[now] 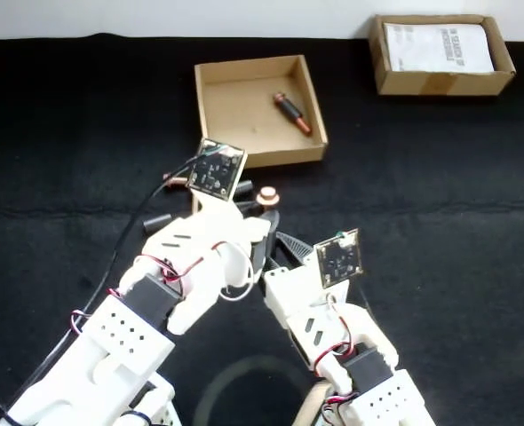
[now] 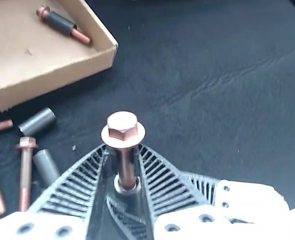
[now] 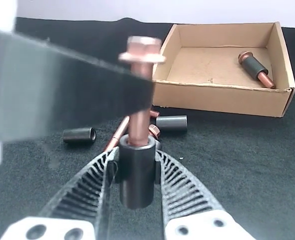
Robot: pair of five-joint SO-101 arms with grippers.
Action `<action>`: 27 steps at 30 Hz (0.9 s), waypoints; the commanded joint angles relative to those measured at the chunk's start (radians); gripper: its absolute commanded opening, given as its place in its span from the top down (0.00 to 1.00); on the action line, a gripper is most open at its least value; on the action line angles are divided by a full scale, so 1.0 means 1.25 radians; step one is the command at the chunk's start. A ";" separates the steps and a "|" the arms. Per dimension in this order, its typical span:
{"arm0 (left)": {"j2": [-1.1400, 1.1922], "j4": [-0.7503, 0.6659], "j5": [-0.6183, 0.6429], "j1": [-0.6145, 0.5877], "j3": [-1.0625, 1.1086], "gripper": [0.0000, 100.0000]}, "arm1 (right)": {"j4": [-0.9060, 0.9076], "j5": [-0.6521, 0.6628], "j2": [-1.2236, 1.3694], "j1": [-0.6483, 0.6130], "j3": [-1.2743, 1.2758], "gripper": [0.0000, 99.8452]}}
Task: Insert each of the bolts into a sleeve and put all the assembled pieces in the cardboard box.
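left gripper: the left gripper (image 2: 122, 155) is squeezing a bolt (image 2: 122, 131) by its stem, with both fingers pressing on it.
right gripper: the right gripper (image 3: 136, 157) is closing tight around a sleeve (image 3: 136, 175) and is holding it standing up.
bolt: it is pointing head up, and its tip is sitting in the top hole of the sleeve. most of the stem is sticking out above.
where they are: both grippers are meeting just in front of the near wall of the cardboard box (image 1: 240, 111), close to it but outside it.
cardboard box: it is lying open on the black cloth (image 1: 440, 222).
finished piece: one finished piece (image 1: 292, 113), a bolt with a dark sleeve on it, is lying inside the cardboard box near its right wall.
loose sleeves: loose sleeves (image 2: 37, 121) are lying on the cloth just outside the near wall of the cardboard box.
loose bolts: loose bolts (image 2: 25, 167) are lying beside those sleeves, also outside the cardboard box.
other box: the other box (image 1: 422, 82), with a sheet of paper in it, is sitting well apart from the cardboard box, off to its right.
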 commanded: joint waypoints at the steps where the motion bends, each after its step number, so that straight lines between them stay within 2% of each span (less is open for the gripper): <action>1: 0.001 0.059 -0.043 0.007 -0.015 0.95 | -0.020 -0.006 -0.006 0.037 -0.029 0.99; 3: 0.001 0.112 -0.059 0.006 -0.034 0.89 | -0.020 -0.005 -0.003 0.045 -0.034 0.99; 8: 0.001 0.325 -0.042 0.007 -0.177 0.77 | -0.017 -0.006 -0.003 0.046 -0.030 0.99; 13: 0.001 0.493 -0.048 0.001 -0.310 0.77 | -0.019 -0.007 -0.002 0.048 -0.035 0.99; 18: 0.001 0.691 -0.123 -0.001 -0.427 0.77 | -0.020 -0.005 0.002 0.158 -0.110 0.99; 21: 0.001 0.756 -0.128 -0.067 -0.465 0.77 | -0.020 0.011 0.057 0.206 -0.201 0.99; 27: 0.002 0.756 -0.131 -0.312 -0.468 0.77 | -0.020 0.032 0.363 0.214 -0.445 0.99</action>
